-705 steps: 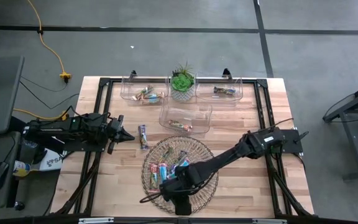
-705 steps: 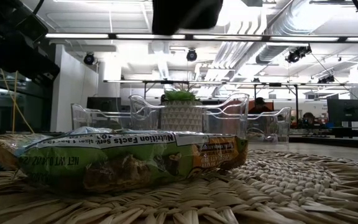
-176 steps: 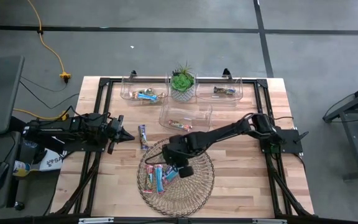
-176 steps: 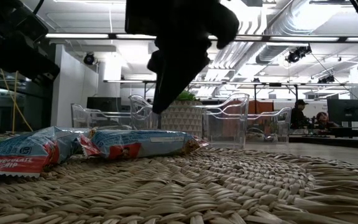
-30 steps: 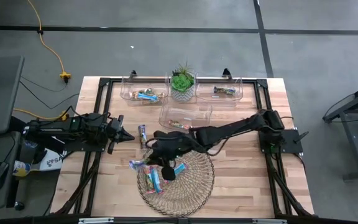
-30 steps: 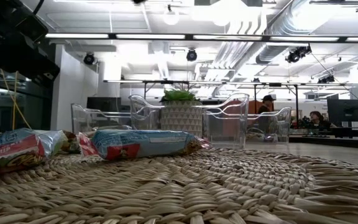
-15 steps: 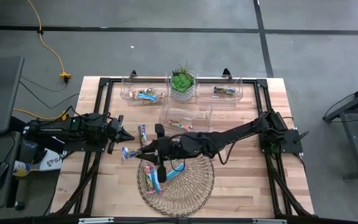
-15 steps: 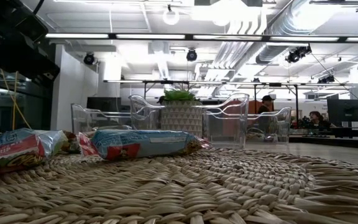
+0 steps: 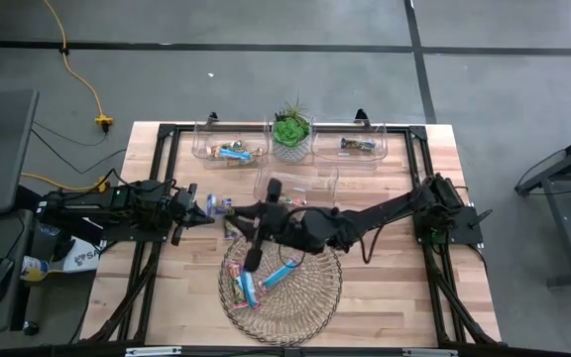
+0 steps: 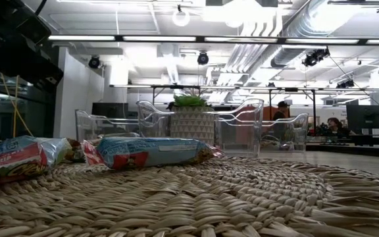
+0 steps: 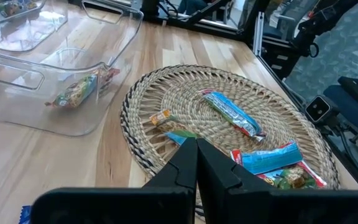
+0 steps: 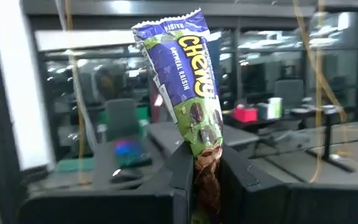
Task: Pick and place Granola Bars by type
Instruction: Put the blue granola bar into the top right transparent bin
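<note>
Bare wood lies open along the table's [image 9: 395,288] right side. Ahead of me stand three clear bins [image 9: 295,186] and a potted plant [image 9: 291,129]. My left gripper [image 9: 204,210] waits pinched shut, empty, near the basket [image 9: 320,293]. My right gripper [image 12: 205,165] is clamped on a purple bar [image 12: 188,74], lifted between basket and left gripper.

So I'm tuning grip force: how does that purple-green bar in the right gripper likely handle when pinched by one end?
Probably fairly stiff: the purple-green bar stands straight up from the right gripper without drooping. Likely light, since a pinch on one end alone carries it. The shiny wrapper may be slippery, so a weak squeeze could let it slide.
</note>
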